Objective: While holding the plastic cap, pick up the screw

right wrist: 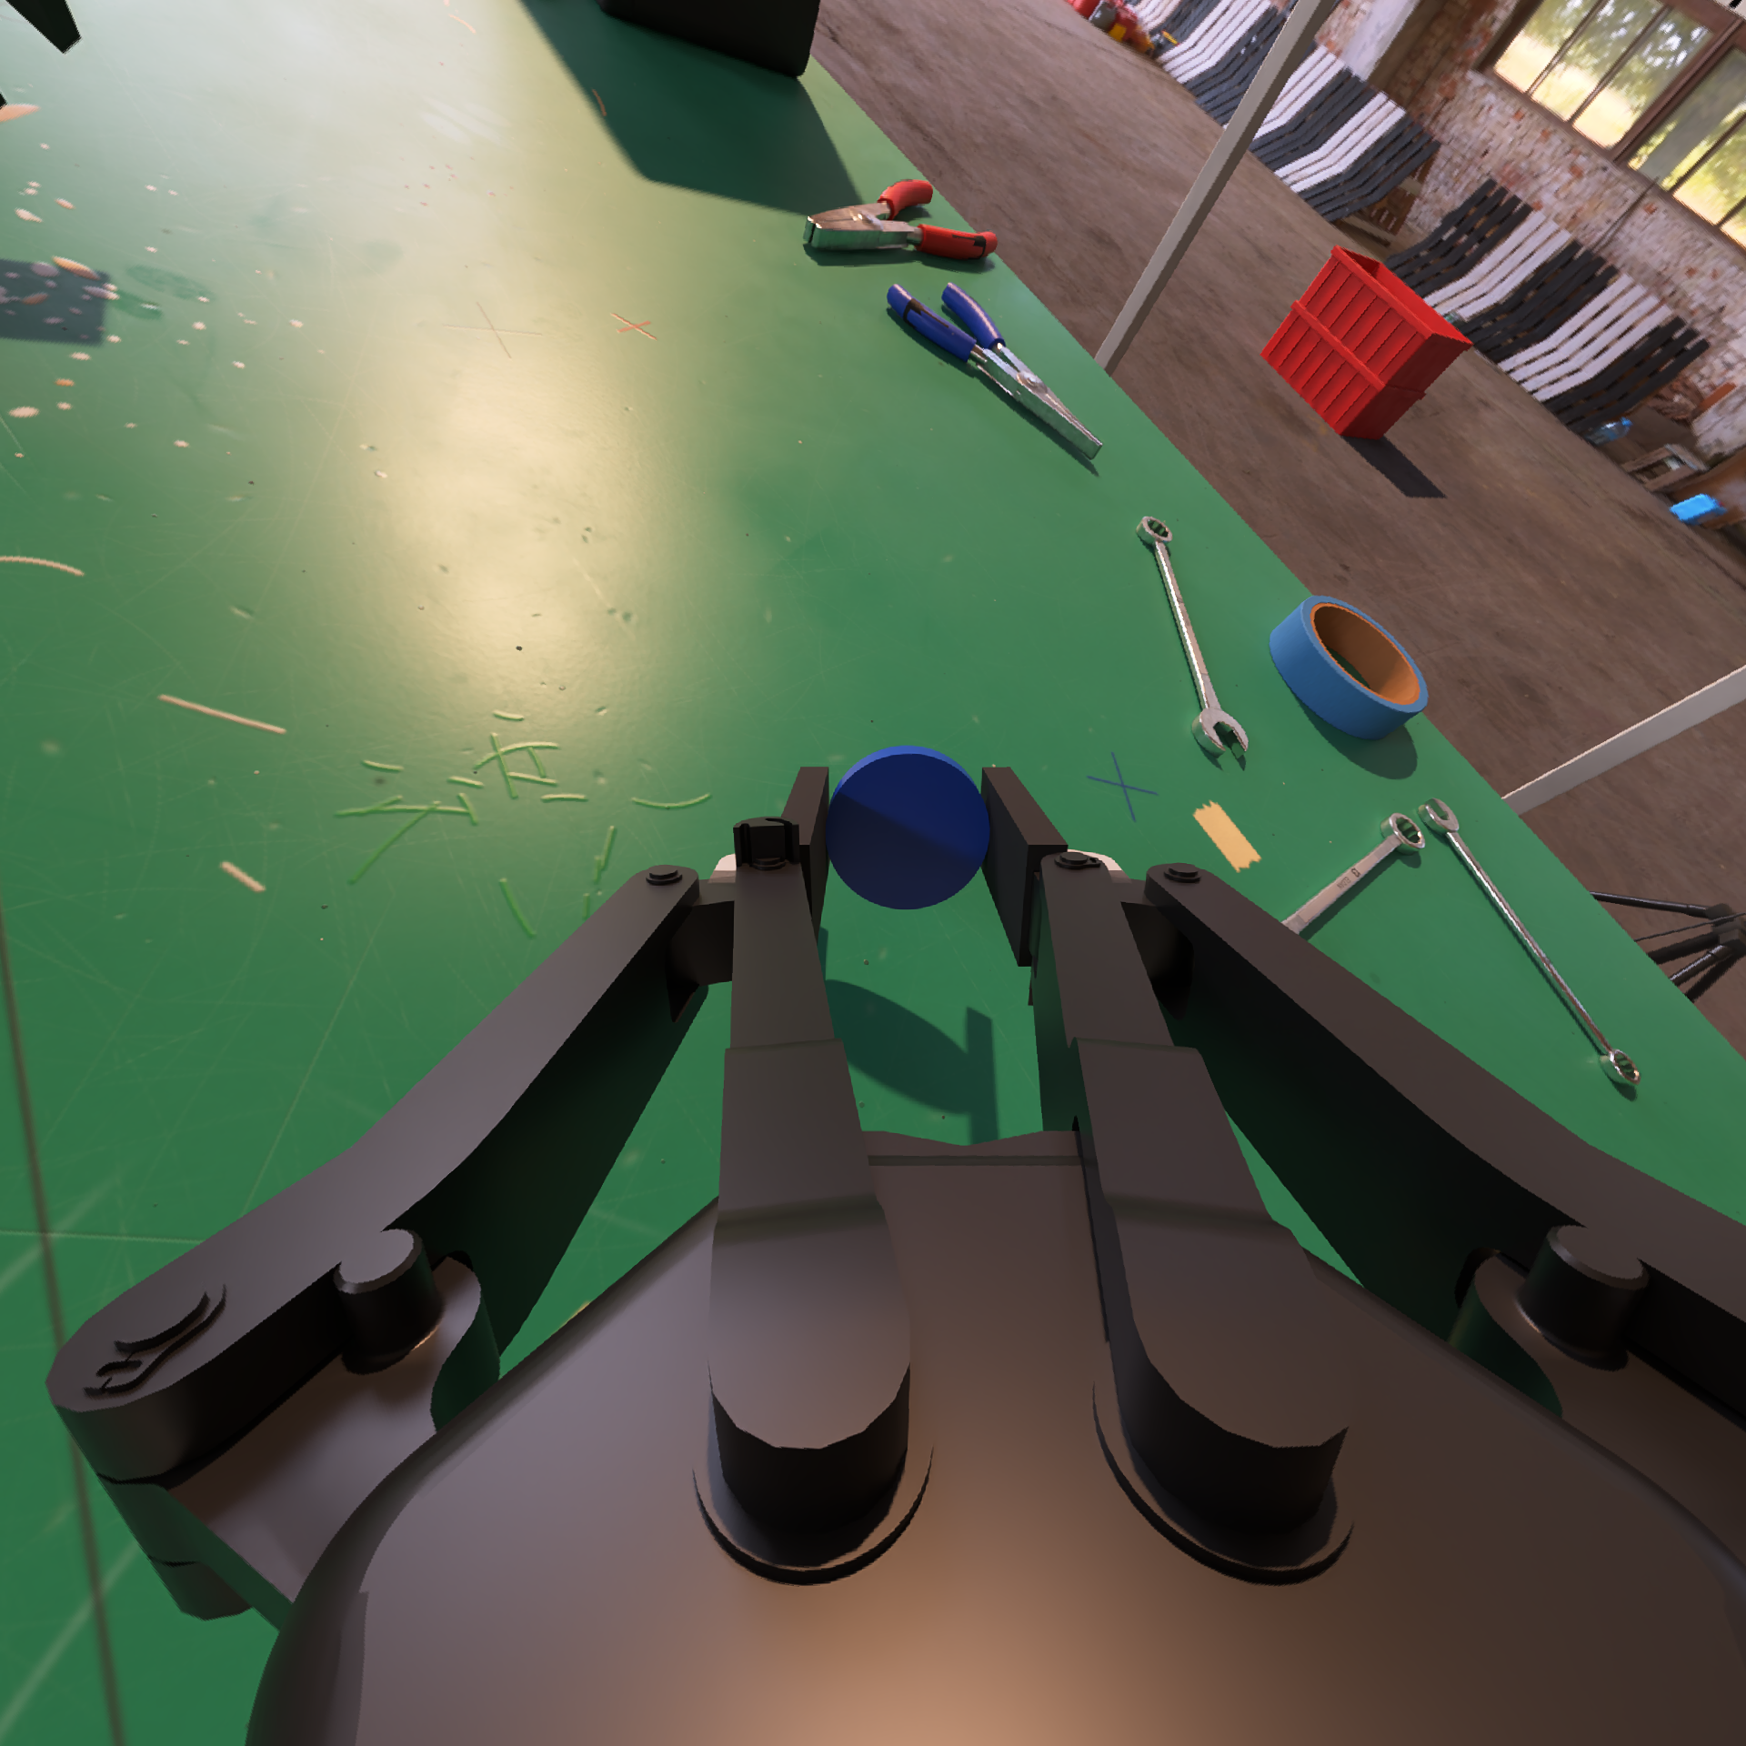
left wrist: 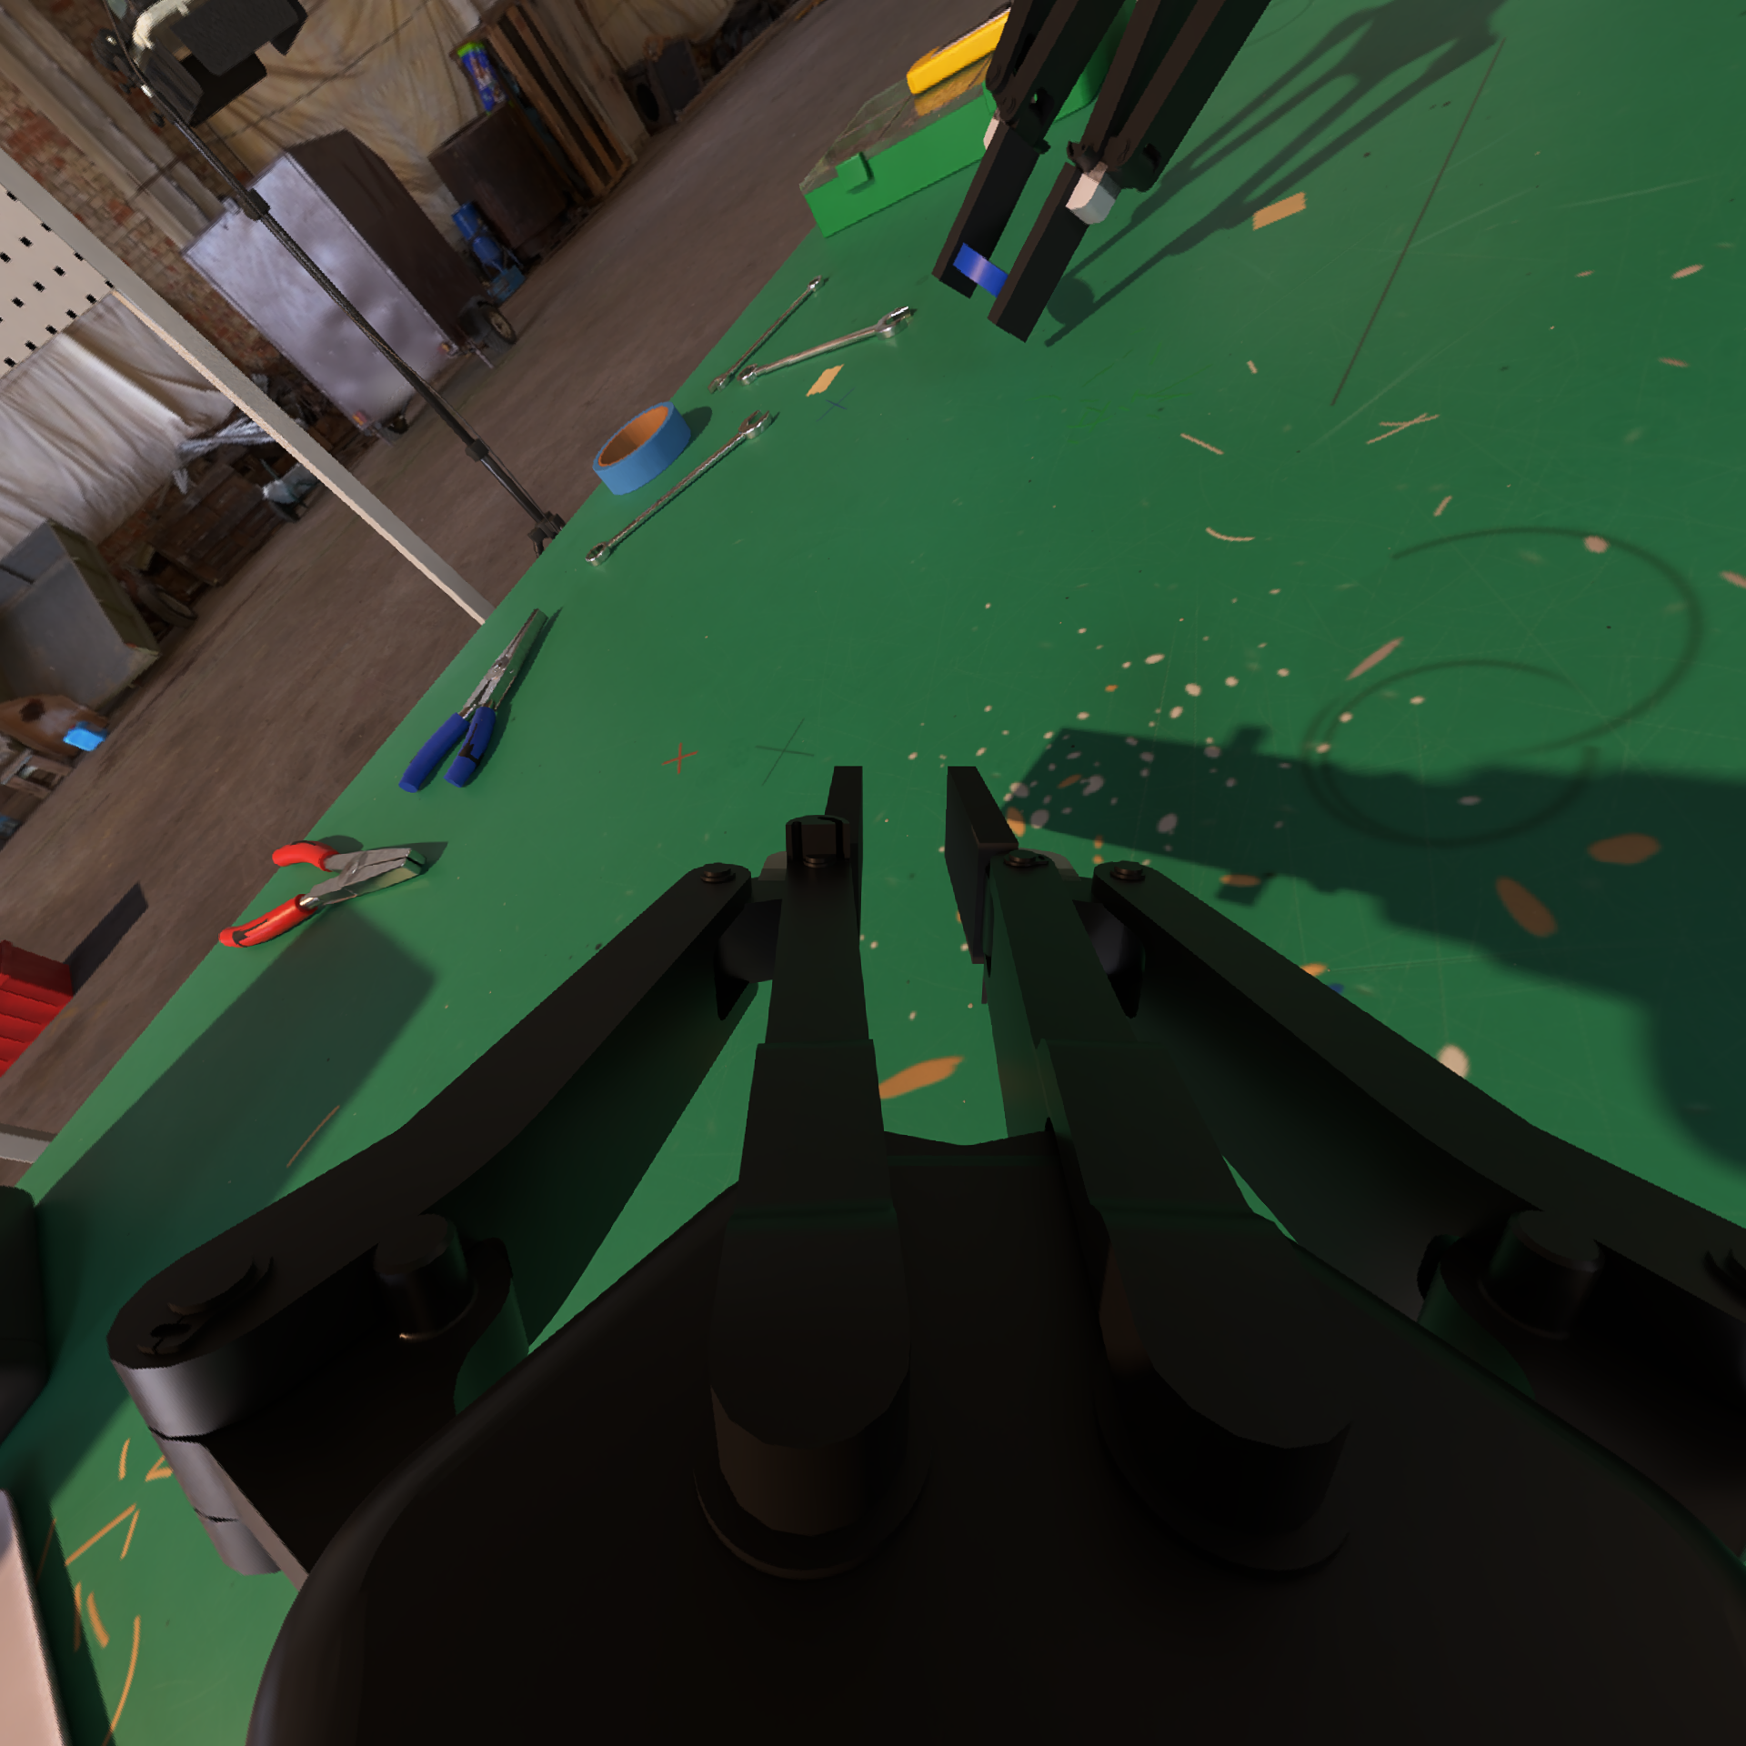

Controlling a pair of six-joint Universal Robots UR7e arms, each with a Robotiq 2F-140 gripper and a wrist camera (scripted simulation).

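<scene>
**Workshop bench, green tabletop — cap in hand, screw not located**

Tabletop (left wrist: 1039,529): green, scratched, flecked with pale chips; it stands in a brick hall with a bare floor.

Item 1, right claw (right wrist: 905,803): clenched on the plastic cap (right wrist: 907,831), a blue disc. The disc is pinched across its width, one pad on each side of its rim, and held clear above the surface. Its shadow falls below and nearer the wrist.

Item 2, left claw (left wrist: 904,794): released. The jaws stand narrowly parted and only bare green shows through the gap. It is low over the middle of the bench, well apart from the right claw, which shows far ahead of it in the left wrist view.

Item 3, screw: not found in either view. Either it is too small to pick out among the chips or it lies outside both views, so its bearing from either claw and its long axis cannot be told.

Sundries along the bench edge:
- red-handled pliers (right wrist: 898,227)
- blue-handled pliers (right wrist: 992,364)
- three spanners (right wrist: 1190,633)
- a blue tape roll (right wrist: 1346,671)

Judgement: the cap half of the task looks secured. The pick-up falls to the left claw, the only free one. Before closing it must find the screw and turn so its pads cross the shank rather than run along it.
</scene>
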